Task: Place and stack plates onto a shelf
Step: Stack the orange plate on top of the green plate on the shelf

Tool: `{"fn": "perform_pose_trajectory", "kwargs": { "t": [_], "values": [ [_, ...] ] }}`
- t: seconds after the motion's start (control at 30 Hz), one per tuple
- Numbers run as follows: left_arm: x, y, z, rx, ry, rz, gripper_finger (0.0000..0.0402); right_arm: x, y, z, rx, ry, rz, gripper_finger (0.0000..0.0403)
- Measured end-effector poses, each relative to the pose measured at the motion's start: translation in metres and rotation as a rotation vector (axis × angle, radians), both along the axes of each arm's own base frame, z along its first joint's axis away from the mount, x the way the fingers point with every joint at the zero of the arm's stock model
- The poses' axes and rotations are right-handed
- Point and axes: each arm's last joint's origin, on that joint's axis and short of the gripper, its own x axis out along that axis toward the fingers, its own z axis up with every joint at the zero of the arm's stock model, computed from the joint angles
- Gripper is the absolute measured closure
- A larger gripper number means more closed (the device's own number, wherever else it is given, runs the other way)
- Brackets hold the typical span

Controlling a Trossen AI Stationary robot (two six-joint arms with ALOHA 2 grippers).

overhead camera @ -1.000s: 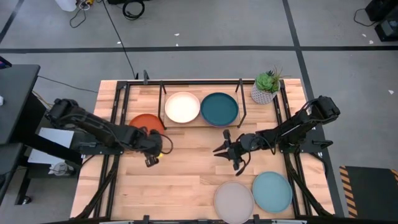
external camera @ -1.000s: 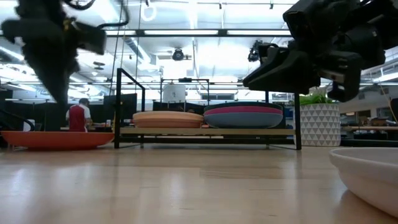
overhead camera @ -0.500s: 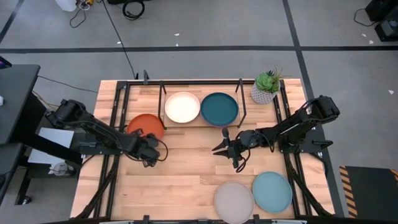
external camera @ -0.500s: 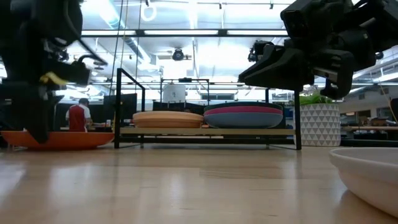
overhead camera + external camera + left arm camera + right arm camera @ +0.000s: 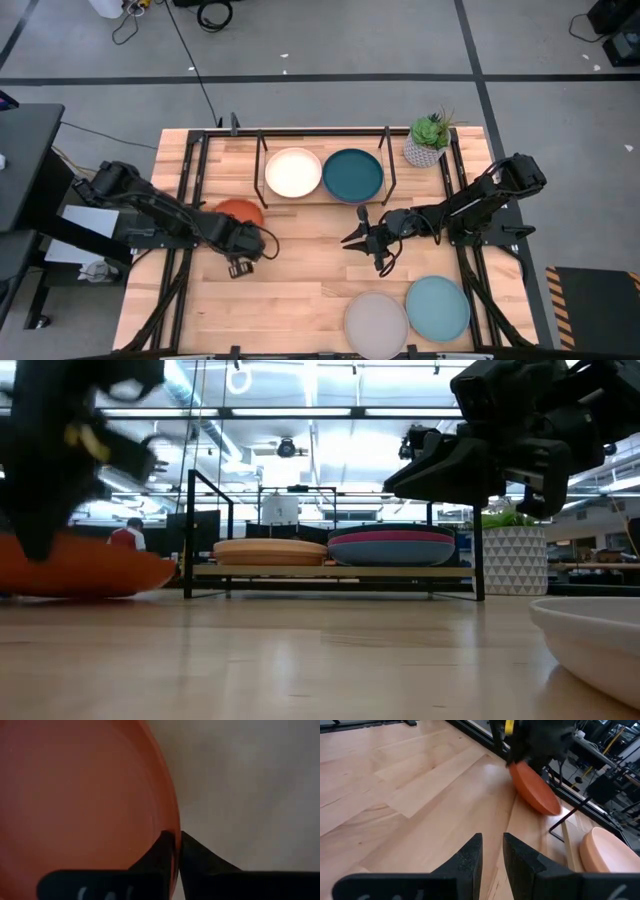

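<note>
The orange-red plate [image 5: 236, 210] sits left of the shelf [image 5: 325, 196], and my left gripper [image 5: 243, 234] is shut on it. The shelf board [image 5: 330, 571] carries two stacks. One is topped by the cream-peach plate [image 5: 293, 172], the other by the dark teal plate [image 5: 352, 174] with magenta and blue under it [image 5: 390, 547]. The grey-beige plate [image 5: 376, 322] and the light teal plate [image 5: 437, 307] lie flat at the table's near edge. My right gripper [image 5: 352, 241] hovers over mid-table, open by a narrow gap and holding nothing. My left gripper pinches the orange-red plate's rim [image 5: 175, 822] on the plate's near side, one finger [image 5: 162, 851] over the inner face and the other [image 5: 197, 854] outside. It comes from above, pointing down. The plate [image 5: 535, 787] is tilted, held side raised, and its far edge [image 5: 554, 810] is low by the table.
A potted plant [image 5: 428, 140] stands at the shelf's right end. Black frame rails run along both sides of the table [image 5: 190, 190]. Bare wood lies between the two grippers and in front of the shelf [image 5: 300, 280]. A person shows far off in the room [image 5: 125, 538].
My left gripper has come down toward the table onto the orange-red plate's near rim. The plate, flat on the table half a second ago, is now tipped up at the held side.
</note>
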Motion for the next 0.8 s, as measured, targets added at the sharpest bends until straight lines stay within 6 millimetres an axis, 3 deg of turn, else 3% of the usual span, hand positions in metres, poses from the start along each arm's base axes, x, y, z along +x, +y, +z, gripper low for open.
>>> {"fn": "perform_pose_trajectory", "kwargs": {
  "t": [0.2,0.43,0.6,0.8],
  "values": [
    [0.03,-0.01,0.058,-0.181,-0.183,-0.088,0.0381,0.0,0.0,0.0,0.017,0.006,-0.006,0.0321],
    [0.056,-0.014,0.112,-0.042,-0.49,-0.278,0.0382,0.0,0.0,-0.001,0.029,0.017,-0.011,0.0321],
    [0.064,-0.003,0.12,0.233,-0.574,-0.315,0.0383,0.0,0.0,-0.001,0.033,0.017,-0.011,0.0321],
    [0.078,0.02,0.111,0.397,-0.528,-0.31,0.0383,0.0,0.0,-0.001,0.04,0.02,-0.013,0.0321]
  ]
}}
